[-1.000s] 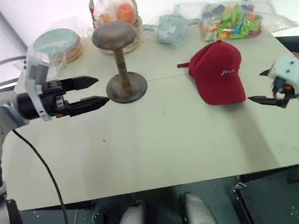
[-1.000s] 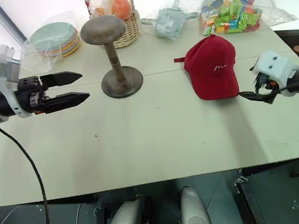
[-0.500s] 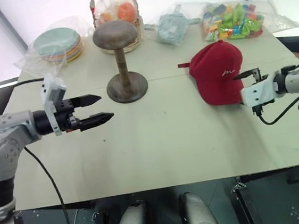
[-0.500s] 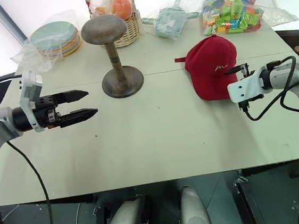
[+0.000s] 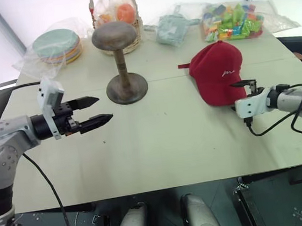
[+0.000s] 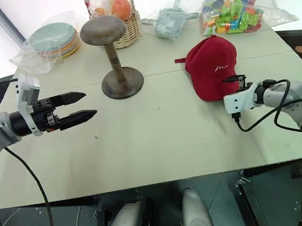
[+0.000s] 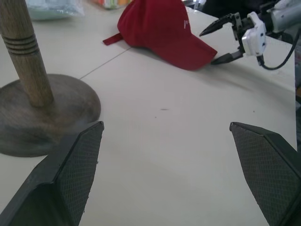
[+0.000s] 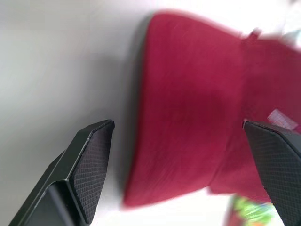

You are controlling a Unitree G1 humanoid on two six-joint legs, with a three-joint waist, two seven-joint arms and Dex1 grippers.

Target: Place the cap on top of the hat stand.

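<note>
The right gripper [image 7: 225, 38] stands with its fingers spread wide, one above and one below the brim edge of the cap [image 5: 218, 72], holding nothing. The cap lies crown-up on the table [image 5: 160, 144], brim toward the robot, well apart from the hat stand [image 5: 120, 62], which stands upright toward the far left side of the table. The left gripper [image 5: 98, 110] hovers over the table near the stand's base, fingers likewise spread and empty. The step in hand appears to be the approach to grasp. The next move calls for advancing the right gripper until the brim sits between the fingers, then closing firmly before lifting. The lift must clear the stand's domed top.
</note>
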